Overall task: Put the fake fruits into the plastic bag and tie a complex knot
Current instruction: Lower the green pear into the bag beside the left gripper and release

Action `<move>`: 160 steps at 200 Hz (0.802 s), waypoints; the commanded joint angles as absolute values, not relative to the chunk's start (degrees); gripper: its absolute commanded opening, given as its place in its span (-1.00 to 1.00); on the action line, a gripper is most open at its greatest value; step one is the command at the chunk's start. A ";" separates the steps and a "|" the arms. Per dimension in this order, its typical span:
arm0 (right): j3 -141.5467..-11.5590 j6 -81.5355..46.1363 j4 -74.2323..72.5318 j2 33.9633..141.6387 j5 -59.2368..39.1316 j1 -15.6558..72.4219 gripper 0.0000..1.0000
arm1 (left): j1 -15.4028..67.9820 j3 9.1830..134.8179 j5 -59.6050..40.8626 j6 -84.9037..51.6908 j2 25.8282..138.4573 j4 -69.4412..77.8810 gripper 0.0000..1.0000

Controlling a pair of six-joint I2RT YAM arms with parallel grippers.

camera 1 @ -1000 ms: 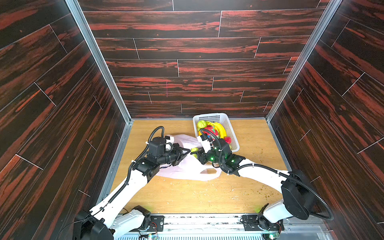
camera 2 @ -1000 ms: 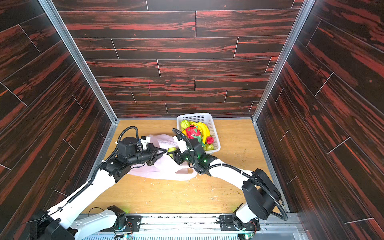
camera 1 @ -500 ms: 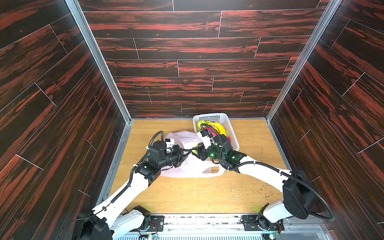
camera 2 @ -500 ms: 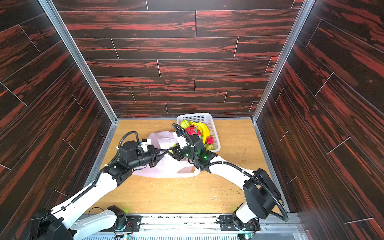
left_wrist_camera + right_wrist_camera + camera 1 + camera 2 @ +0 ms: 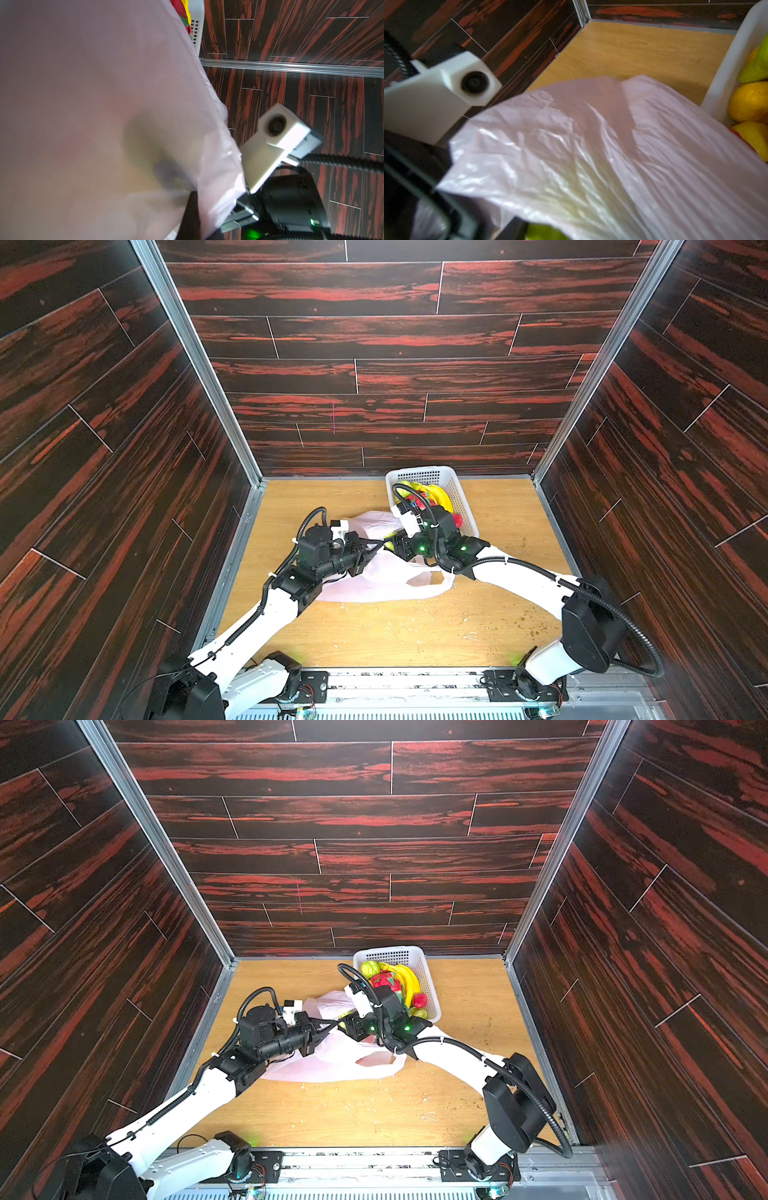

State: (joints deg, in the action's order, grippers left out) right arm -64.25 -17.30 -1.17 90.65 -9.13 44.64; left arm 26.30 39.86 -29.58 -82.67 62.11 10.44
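The plastic bag [image 5: 386, 576] [image 5: 332, 1060] lies pale pink on the wooden floor, its near handle loop flat. My left gripper [image 5: 374, 548] [image 5: 328, 1028] is shut on the bag's rim and holds the film up; in the left wrist view the bag [image 5: 104, 104] covers most of the picture beside a dark finger [image 5: 191, 216]. My right gripper [image 5: 392, 541] [image 5: 347, 1020] holds a yellow-green fake fruit [image 5: 344, 1016] [image 5: 544, 232] at the bag's mouth, facing the left gripper. More fake fruits [image 5: 405, 979] fill the basket.
The white perforated basket [image 5: 461, 497] [image 5: 428, 977] [image 5: 724, 79] stands at the back right, touching the bag, with bananas, a dragon fruit [image 5: 384, 982], a green lumpy fruit [image 5: 369, 968] and a strawberry [image 5: 419, 1000]. Dark panel walls enclose three sides. Crumbs dot the front floor.
The held-up part of the bag looks much as before. The right wrist has shifted a little leftward with the fruit. Both grips are unchanged.
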 commanded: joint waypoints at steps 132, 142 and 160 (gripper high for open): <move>-67.18 -14.15 5.02 88.61 -6.13 44.65 0.49 | 26.01 38.49 -30.06 -83.91 61.90 13.43 -1.00; -67.13 -14.16 5.17 88.20 -5.97 44.66 0.50 | 26.02 38.47 -30.00 -83.86 61.83 13.24 -1.00; -67.14 -14.50 5.76 87.17 -6.11 44.69 0.49 | 25.97 38.40 -29.66 -83.48 61.79 12.66 -1.00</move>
